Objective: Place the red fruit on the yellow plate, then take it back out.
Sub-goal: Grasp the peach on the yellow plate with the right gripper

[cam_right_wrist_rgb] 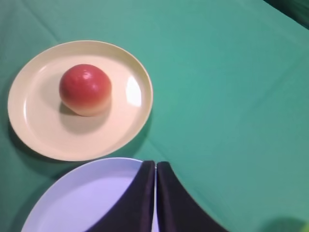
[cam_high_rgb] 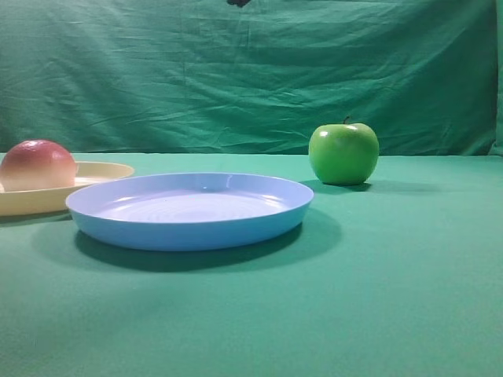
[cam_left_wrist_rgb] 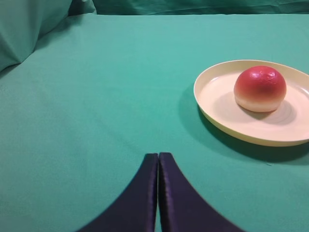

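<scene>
Red fruit: the red fruit (cam_right_wrist_rgb: 85, 90) sits on the yellow plate (cam_right_wrist_rgb: 130, 121), a little off the plate's middle, resting on its pale underside with the red dome up.
Task stage: by the look of it the placing half is done and the taking-out half is not yet begun; nothing holds the fruit.
Handling: round, smooth and slightly glossy, so it will likely roll or slip if pinched off-centre; it looks firm and light, probably a model fruit, though that is a guess.
Where to hold: across its widest girth, jaws on opposite flanks, coming from above so the low plate rim is cleared.
Yellow plate: shallow and light-looking; it may slide on the cloth if nudged.
Left gripper: the left gripper (cam_left_wrist_rgb: 158, 159) has its jaws pressed together with nothing between them, low over bare cloth, the plate ahead and to one side.
Right gripper: the right gripper (cam_right_wrist_rgb: 155, 166) is likewise closed and empty, above the edge of the blue plate (cam_right_wrist_rgb: 82, 203), the yellow plate near.
Neighbours: the blue plate lies just beside the yellow one; whether the rims touch I cannot tell. The green apple (cam_high_rgb: 343, 153) stands well apart.
Worktop: the worktop (cam_high_rgb: 409, 298) is covered in green cloth.
In the way: nothing blocks the fruit from above; either gripper must open first.
</scene>
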Motion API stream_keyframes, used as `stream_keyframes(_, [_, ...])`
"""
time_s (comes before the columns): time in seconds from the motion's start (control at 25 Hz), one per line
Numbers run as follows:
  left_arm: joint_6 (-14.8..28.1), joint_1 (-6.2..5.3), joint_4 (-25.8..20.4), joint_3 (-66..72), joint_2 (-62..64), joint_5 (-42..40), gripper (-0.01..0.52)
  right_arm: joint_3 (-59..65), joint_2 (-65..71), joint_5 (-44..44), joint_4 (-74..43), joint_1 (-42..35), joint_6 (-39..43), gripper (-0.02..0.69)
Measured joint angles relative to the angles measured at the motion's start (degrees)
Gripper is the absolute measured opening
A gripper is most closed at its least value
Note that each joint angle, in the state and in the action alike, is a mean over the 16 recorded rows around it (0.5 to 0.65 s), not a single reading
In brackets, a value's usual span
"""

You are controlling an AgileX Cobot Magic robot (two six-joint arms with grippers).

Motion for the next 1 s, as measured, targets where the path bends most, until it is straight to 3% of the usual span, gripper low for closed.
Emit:
stream_keyframes(0.32, [0.0, 0.0, 0.0, 0.0, 0.0, 0.0, 0.0, -17.74, 13.34, 8.7, 3.9, 3.11, -4.65, 0.094])
stream_keyframes(0.8, [0.0, 0.0, 0.0, 0.0, 0.0, 0.0, 0.0, -37.34, 29.37, 15.09, 15.33, 3.71, -9.08, 0.498])
stream_keyframes(1.0, [0.0, 0.0, 0.0, 0.0, 0.0, 0.0, 0.0, -38.85, 32.31, 13.38, 17.9, 3.79, -11.21, 0.606])
